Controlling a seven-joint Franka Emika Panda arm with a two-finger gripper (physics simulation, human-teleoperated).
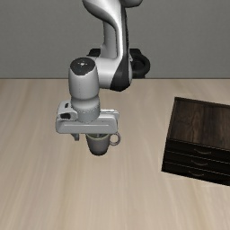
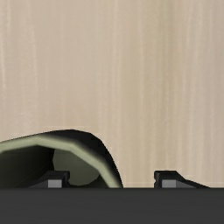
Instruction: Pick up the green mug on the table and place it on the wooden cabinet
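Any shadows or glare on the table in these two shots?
Exterior view: table evenly lit, no clear shadow beneath the mug, cabinet dark but glare-free. Wrist view: table flat and even, mug's inside shaded.

Your green mug (image 1: 99, 145), dull olive, upright, mouth up, handle toward the exterior view's right, well apart from your wooden cabinet (image 1: 199, 137), dark brown, low, three drawer fronts with handles, standing on the table (image 1: 36, 184) at the exterior view's right.

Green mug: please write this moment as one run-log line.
end effector: open, low over green round mug | mug: not yet on dark wooden drawer cabinet
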